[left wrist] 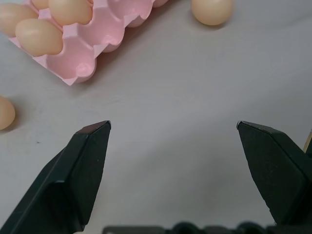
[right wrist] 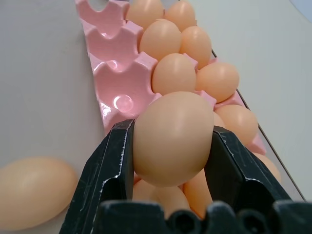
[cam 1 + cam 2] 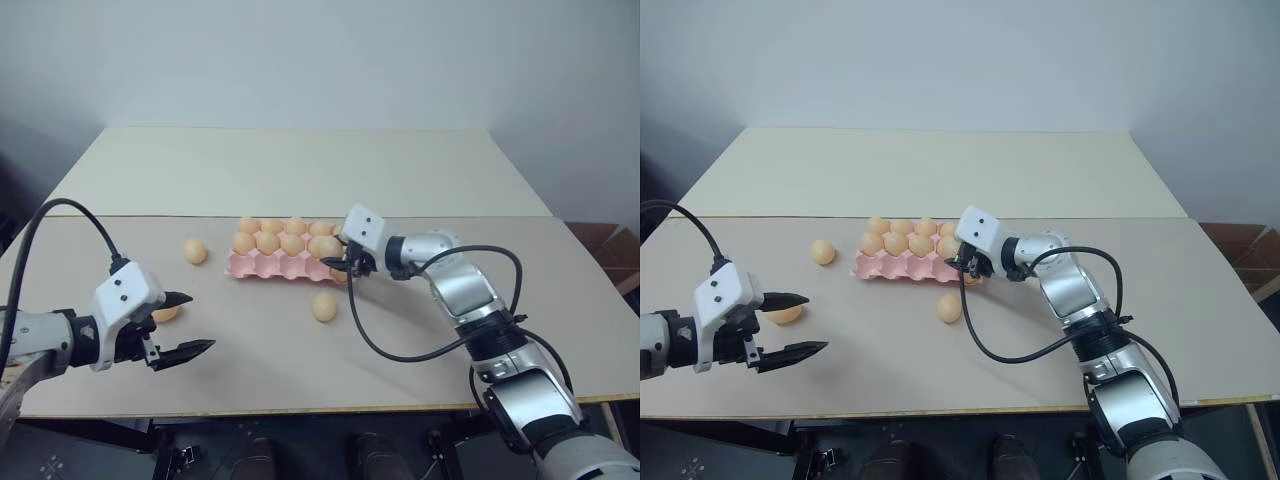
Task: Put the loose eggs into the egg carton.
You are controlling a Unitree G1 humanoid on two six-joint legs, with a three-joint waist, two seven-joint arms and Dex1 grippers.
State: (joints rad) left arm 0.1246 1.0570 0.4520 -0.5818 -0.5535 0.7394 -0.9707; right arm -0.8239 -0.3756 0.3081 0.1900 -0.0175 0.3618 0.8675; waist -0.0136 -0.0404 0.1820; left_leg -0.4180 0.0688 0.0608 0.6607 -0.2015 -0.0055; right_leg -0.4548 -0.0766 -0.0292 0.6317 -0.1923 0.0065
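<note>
Nearest the robot, the left gripper hangs over the bare table with its two black fingers spread wide and nothing between them; an egg by the left gripper lies just behind its upper finger. Farther out, a second loose egg rests on the table in front of the pink egg carton, and a third loose egg sits near the carton's left end. The right gripper is at the carton's right end, clenched on a held egg. The step in hand appears to be carrying this egg to a cup: the two far rows look filled, while the near row shows empty cups. The next move likely calls for lining the egg up over an empty near-row cup, lowering it until it seats, then easing the fingers apart without knocking its neighbours. The right wrist view shows what the head views cannot: the egg pinched on both sides by the fingers, with open cups lying just ahead. The left wrist view shows the carton's corner cup empty.
</note>
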